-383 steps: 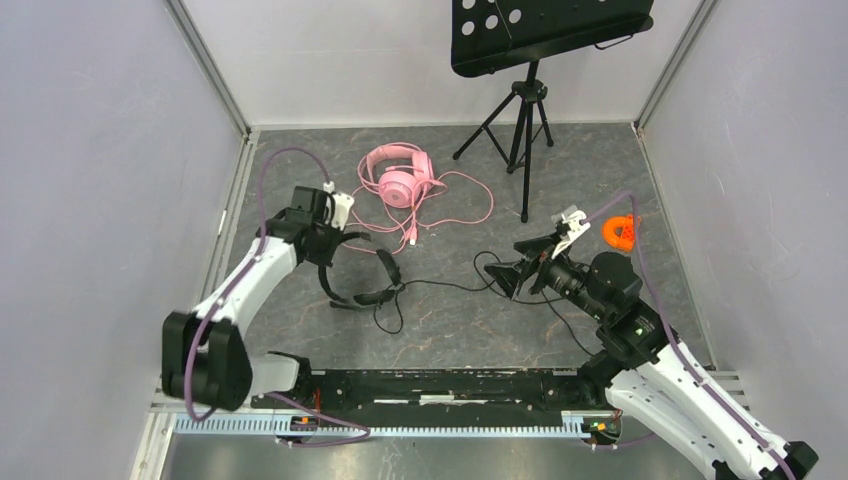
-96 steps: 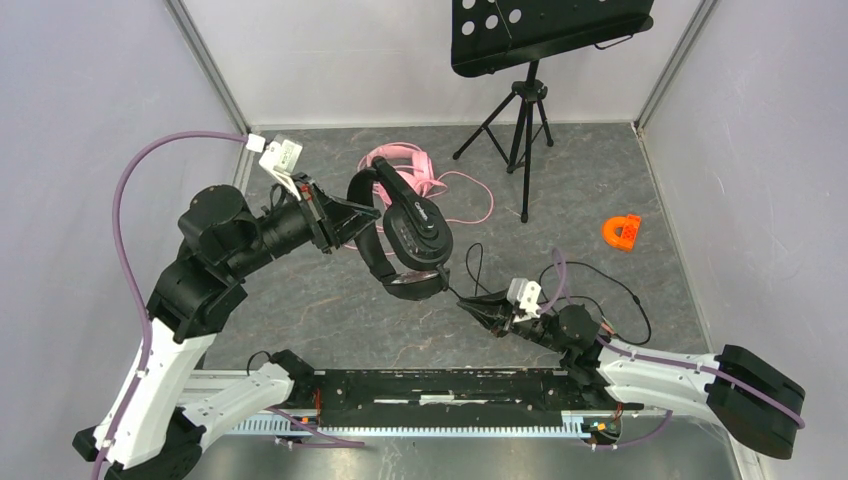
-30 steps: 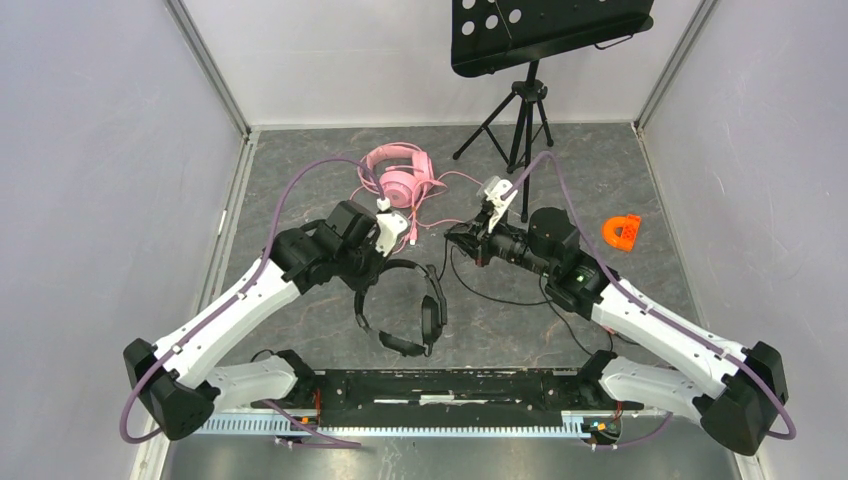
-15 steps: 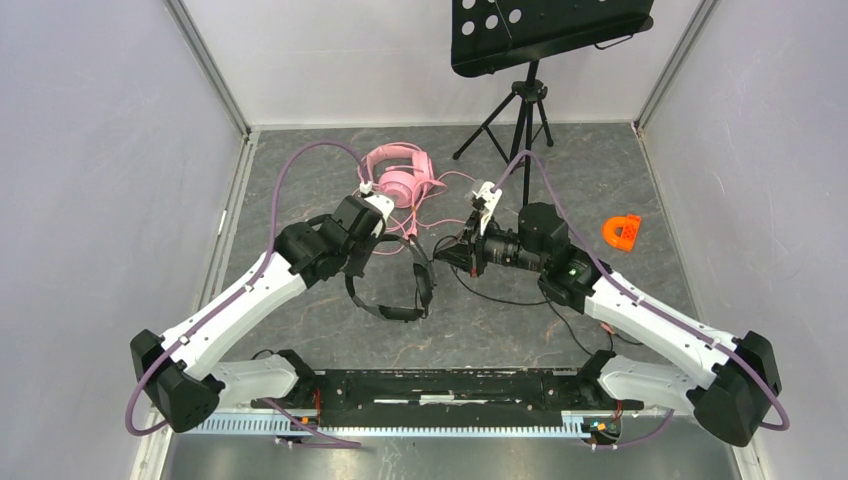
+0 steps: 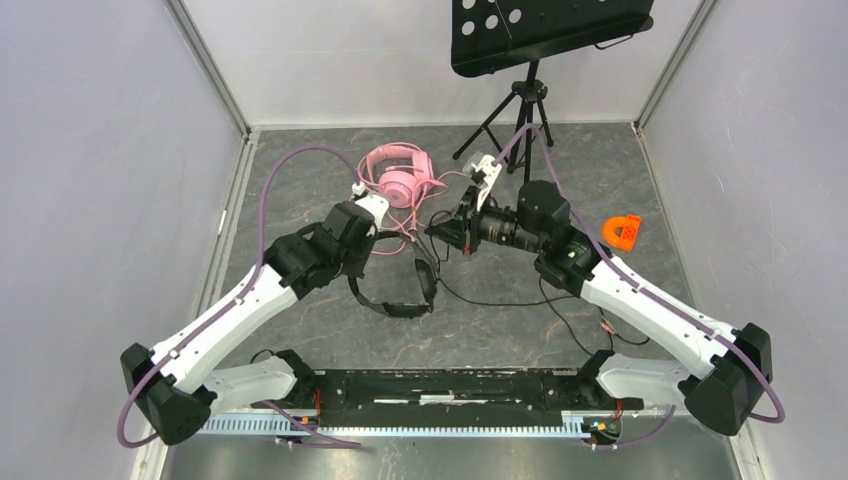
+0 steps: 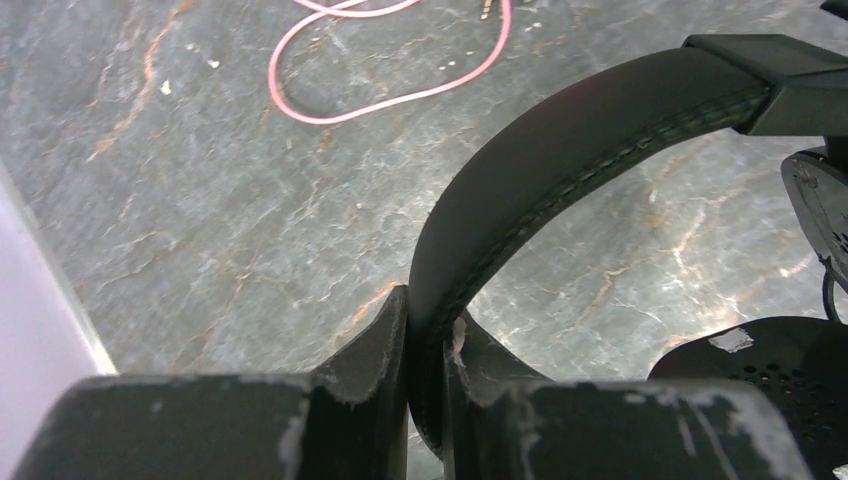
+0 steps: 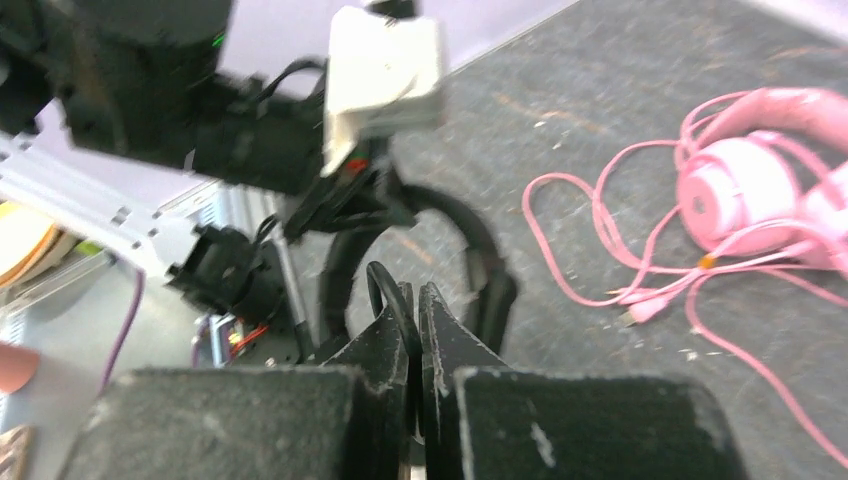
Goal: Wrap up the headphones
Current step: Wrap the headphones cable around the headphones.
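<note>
From above: left gripper (image 5: 372, 250) clamped on the band (image 5: 362, 290) of the black headset (image 5: 400, 305), in the middle of the floor (image 5: 320, 170), just on the near side of the pink headset (image 5: 398, 180). Lifted, not resting. Right gripper (image 5: 440, 232) just beside the band, tips shut, pinching the black cable (image 5: 500, 302), with slack trailing on the floor under the right arm. Orange piece (image 5: 622, 232) and stand (image 5: 522, 110) well apart from the work.

Left wrist: both fingers (image 6: 370, 350) pressed against the padded band, one on each side, no gap. At the right edge, an earcup (image 6: 790, 370). Beyond, pink cable (image 6: 400, 95) on the floor.

Right wrist: tips together on a small loop of black cable, black headset right ahead.

Judged as mid-winding of the black headset, pink headset not yet wrapped. To do it well:
- Hold the band rigid with the left.
- Carry the cable round the band in snug, neighbouring turns.
- Avoid dragging slack under the earcup or snagging the pink cable nearby.
- Leave a short end to tuck.
</note>
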